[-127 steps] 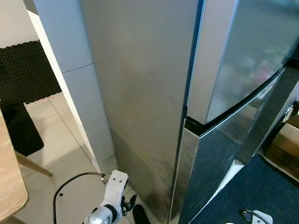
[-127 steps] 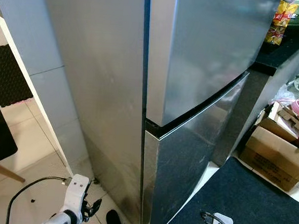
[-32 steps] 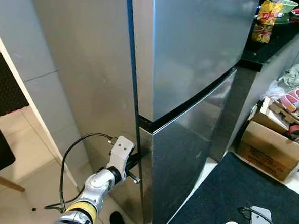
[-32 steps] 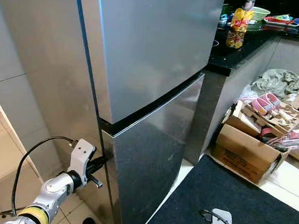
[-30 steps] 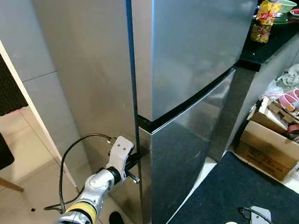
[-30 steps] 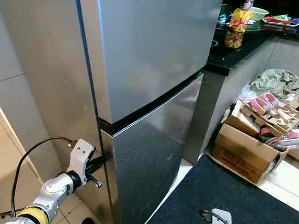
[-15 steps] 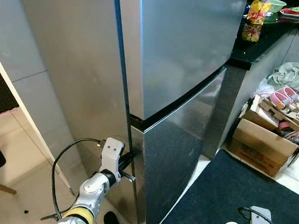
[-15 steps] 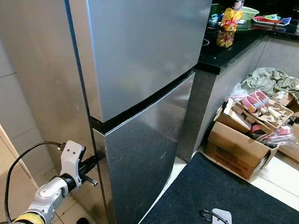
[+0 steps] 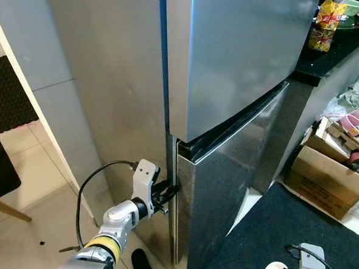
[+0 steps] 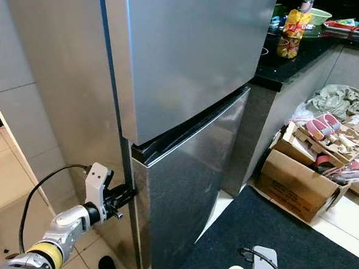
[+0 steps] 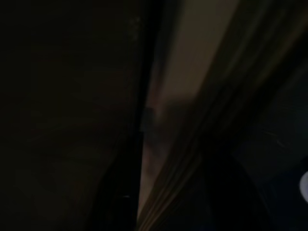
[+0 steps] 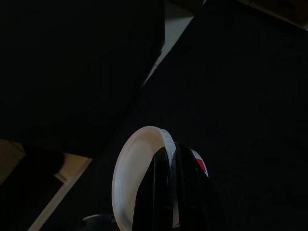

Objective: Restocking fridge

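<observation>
A tall steel fridge stands right before me, with an upper door (image 9: 239, 53) and a lower door (image 9: 232, 174). My left gripper (image 9: 168, 192) is pressed against the lower door's left edge, just under the dark seam between the doors. That door's top corner looks a crack out from the fridge body. The left wrist view is dark, with a pale slit between dark surfaces. Low on the right, my right gripper (image 12: 173, 192) is shut on a white round container (image 12: 132, 168) with a red mark.
A dark blue mat (image 9: 295, 233) lies in front of the fridge. Cardboard boxes (image 9: 326, 180) with shoes stand to the right, under a black counter (image 9: 305, 66) carrying a snack bag (image 9: 323, 24). A grey wall panel (image 9: 55, 72) and tiled floor (image 9: 37, 174) lie to the left.
The camera has swung a little, shifting the whole picture. My left gripper has moved up to the lower door's edge. The door's top corner now appears slightly further out.
</observation>
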`<state>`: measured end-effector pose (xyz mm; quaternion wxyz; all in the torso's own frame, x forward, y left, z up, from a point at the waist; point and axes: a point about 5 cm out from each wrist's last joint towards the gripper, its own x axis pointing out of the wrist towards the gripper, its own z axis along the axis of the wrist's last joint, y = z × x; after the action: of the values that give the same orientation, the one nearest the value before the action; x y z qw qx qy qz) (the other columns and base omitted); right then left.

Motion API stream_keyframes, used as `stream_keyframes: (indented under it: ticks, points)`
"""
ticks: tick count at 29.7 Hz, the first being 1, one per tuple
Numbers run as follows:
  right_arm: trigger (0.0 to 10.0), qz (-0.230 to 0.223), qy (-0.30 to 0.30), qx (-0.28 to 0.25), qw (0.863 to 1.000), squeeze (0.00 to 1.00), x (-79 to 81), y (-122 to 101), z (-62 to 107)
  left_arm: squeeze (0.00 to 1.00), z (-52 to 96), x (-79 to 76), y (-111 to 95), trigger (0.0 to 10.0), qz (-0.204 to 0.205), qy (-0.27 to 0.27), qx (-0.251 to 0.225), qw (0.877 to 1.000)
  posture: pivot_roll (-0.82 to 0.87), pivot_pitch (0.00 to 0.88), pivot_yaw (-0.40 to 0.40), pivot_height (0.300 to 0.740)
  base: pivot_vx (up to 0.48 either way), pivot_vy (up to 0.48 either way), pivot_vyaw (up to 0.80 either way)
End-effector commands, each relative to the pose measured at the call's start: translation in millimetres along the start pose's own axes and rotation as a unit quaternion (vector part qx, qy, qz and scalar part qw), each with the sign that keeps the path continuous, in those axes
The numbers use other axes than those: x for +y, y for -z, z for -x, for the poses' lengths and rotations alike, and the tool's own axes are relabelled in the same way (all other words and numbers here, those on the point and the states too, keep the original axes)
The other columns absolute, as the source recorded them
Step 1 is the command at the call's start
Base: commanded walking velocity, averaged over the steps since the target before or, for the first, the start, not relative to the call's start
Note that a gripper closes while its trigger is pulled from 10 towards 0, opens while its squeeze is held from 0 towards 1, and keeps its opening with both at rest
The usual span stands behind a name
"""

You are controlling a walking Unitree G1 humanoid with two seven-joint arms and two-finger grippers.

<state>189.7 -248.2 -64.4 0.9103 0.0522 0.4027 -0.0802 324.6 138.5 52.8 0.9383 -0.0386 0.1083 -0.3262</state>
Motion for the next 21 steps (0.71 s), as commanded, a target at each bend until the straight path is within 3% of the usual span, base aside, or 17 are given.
stream_keyframes:
  ticks: [1, 2, 3, 5, 6, 7, 8, 10, 12, 15, 21]
  points:
    - [10.0, 0.008, 0.0, 0.004, 1.0, 0.0, -1.8, 2.1, 0.9, 1.0, -7.0, -0.6, -17.2, 10.0, -0.014, 0.039, -0.012, 0.999, -0.12, 0.0, 0.001, 0.74, 0.0, 0.0, 0.0]
    - [10.0, 0.009, 0.0, 0.008, 1.0, 0.0, -3.3, 4.7, 1.8, 1.0, -10.9, -13.9, -14.8, 10.0, 0.001, 0.117, 0.003, 0.993, -0.12, 0.0, 0.0, 0.74, 0.0, 0.0, 0.0]
    - [10.0, 0.009, 0.0, 0.008, 1.0, 0.0, -3.3, 4.7, 1.8, 1.0, -10.9, -13.9, -14.8, 10.0, 0.001, 0.117, 0.003, 0.993, -0.12, 0.0, 0.0, 0.74, 0.0, 0.0, 0.0]
    - [10.0, 0.013, -0.004, 0.016, 1.0, 0.0, -4.2, 8.7, 3.0, 1.0, -13.9, -31.0, -12.8, 10.0, 0.024, 0.212, 0.019, 0.977, -0.12, 0.0, -0.001, 0.74, 0.0, 0.0, 0.0]
    - [10.0, 0.018, -0.007, 0.024, 1.0, 0.0, -5.5, 13.9, 4.6, 0.76, -14.5, -49.0, -15.3, 10.0, 0.055, 0.308, 0.035, 0.949, -0.12, 0.0, -0.004, 0.74, 0.0, 0.0, 0.0]
    - [10.0, 0.022, -0.01, 0.03, 0.999, 0.0, -6.5, 17.4, 5.8, 0.76, -13.5, -62.5, -17.8, 10.0, 0.078, 0.372, 0.044, 0.924, -0.12, 0.0, -0.004, 0.74, 0.0, 0.0, 0.0]
    - [10.0, 0.022, -0.007, 0.035, 0.999, 0.0, -8.9, 21.4, 7.4, 0.0, -11.2, -78.0, -25.1, 10.0, 0.097, 0.434, 0.044, 0.894, -0.12, 0.004, -0.004, 0.74, 0.0, 0.0, 0.0]
    - [10.0, 0.019, -0.002, 0.04, 0.999, 0.0, -11.9, 26.0, 9.5, 0.0, -8.4, -97.4, -36.7, 10.0, 0.123, 0.498, 0.035, 0.858, -0.12, 0.003, -0.001, 0.74, 0.0, 0.0, 0.0]
    - [10.0, 0.017, -0.002, 0.044, 0.999, 0.0, -12.5, 30.2, 11.0, 0.0, -10.1, -107.7, -46.7, 10.0, 0.147, 0.521, 0.018, 0.841, -0.13, 0.006, 0.0, 0.74, 0.0, 0.0, 0.0]
    - [10.0, 0.018, -0.008, 0.05, 0.999, 0.0, -11.3, 35.5, 12.6, 0.0, -12.9, -110.4, -51.1, 10.0, 0.161, 0.527, 0.011, 0.835, -0.14, 0.007, 0.001, 0.74, 0.0, 0.0, 0.0]
    - [10.0, 0.026, -0.015, 0.069, 0.997, 0.0, -10.4, 48.7, 16.7, 0.0, -6.7, -105.8, -48.8, 10.0, 0.151, 0.526, 0.031, 0.836, -0.14, 0.01, 0.002, 0.74, 0.0, 0.0, 0.0]
